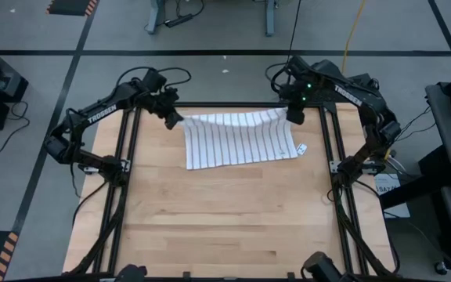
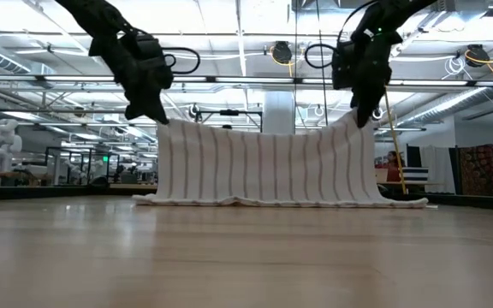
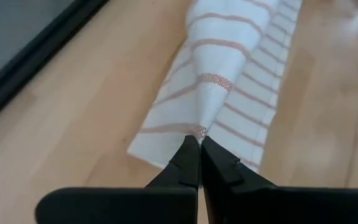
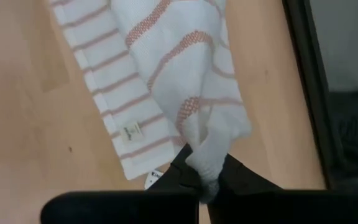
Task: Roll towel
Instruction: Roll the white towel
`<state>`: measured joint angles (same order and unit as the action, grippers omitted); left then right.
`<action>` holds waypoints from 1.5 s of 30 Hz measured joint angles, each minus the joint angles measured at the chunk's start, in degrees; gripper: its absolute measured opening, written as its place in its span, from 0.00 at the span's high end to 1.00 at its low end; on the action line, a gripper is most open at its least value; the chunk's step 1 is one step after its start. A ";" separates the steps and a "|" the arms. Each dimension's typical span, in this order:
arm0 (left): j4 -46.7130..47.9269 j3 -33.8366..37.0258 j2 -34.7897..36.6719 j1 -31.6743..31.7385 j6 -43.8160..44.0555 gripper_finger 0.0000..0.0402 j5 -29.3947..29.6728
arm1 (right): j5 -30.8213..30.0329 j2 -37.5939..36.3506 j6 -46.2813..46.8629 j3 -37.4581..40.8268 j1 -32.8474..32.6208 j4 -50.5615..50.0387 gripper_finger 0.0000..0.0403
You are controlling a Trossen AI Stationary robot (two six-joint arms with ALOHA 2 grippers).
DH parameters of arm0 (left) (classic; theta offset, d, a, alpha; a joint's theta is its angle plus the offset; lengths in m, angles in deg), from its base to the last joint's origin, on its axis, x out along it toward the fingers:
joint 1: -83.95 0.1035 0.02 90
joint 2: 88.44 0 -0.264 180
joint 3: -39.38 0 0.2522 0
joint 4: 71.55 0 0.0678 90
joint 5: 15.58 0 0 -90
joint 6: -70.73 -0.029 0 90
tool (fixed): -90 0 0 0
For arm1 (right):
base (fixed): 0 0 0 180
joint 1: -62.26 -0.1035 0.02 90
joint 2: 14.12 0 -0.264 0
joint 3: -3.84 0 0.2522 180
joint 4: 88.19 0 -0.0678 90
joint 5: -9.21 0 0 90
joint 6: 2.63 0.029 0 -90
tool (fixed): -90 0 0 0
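Note:
The towel (image 1: 239, 141), white with narrow dark stripes, is at the far middle of the wooden table (image 1: 225, 219). Its far edge is raised and its near part (image 2: 272, 201) lies on the table, so in the low view it hangs like a curtain, sagging a little in the middle. My left gripper (image 1: 174, 119) is shut on the far left corner. My right gripper (image 1: 294, 116) is shut on the far right corner. A small tag (image 4: 131, 131) shows on the towel's right edge. My left gripper pinches the towel's far left corner (image 3: 199, 132) between its two fingertips, coming slanting down from above. The cloth runs in a raised ridge from the tips down to the part lying on the table. My right gripper pinches the towel's far right corner (image 4: 205, 152), bunched into a wad, between its two fingers, pointing steeply down from above. The cloth hangs below the fingers (image 2: 362, 115) and spreads down to the table.
Black frame rails (image 1: 131, 157) run along the table's left and right sides, close to both arms. A small white scrap (image 1: 301, 149) lies by the towel's near right corner. Bare wood stretches from the towel to the near edge.

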<state>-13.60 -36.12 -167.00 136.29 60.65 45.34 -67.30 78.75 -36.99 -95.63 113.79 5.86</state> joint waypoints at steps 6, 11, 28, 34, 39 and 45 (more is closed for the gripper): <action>-3.35 0.00 0.00 2.36 -0.87 0.99 2.81 | 1.08 0.64 -7.78 -0.02 0.69 2.75 1.00; -7.52 -0.02 -0.17 4.84 2.08 0.99 5.67 | 2.99 3.24 -7.71 0.00 1.89 5.87 1.00; -8.84 0.00 -8.68 4.44 3.83 0.99 11.07 | 0.03 11.66 -3.79 2.05 2.84 17.99 1.00; -3.61 0.00 -8.87 1.16 5.29 0.99 7.23 | 0.38 11.96 -0.39 2.10 2.28 8.99 1.00; -0.36 0.00 -8.81 -3.45 5.23 0.99 6.04 | 1.17 11.38 0.86 2.10 1.11 3.56 1.00; 3.65 0.00 -8.79 -9.92 5.29 0.99 5.02 | 3.32 11.38 5.50 3.68 -1.20 -1.50 1.00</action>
<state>-9.95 -36.12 -175.79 126.37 65.94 50.36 -63.98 90.13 -31.50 -91.94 112.59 4.36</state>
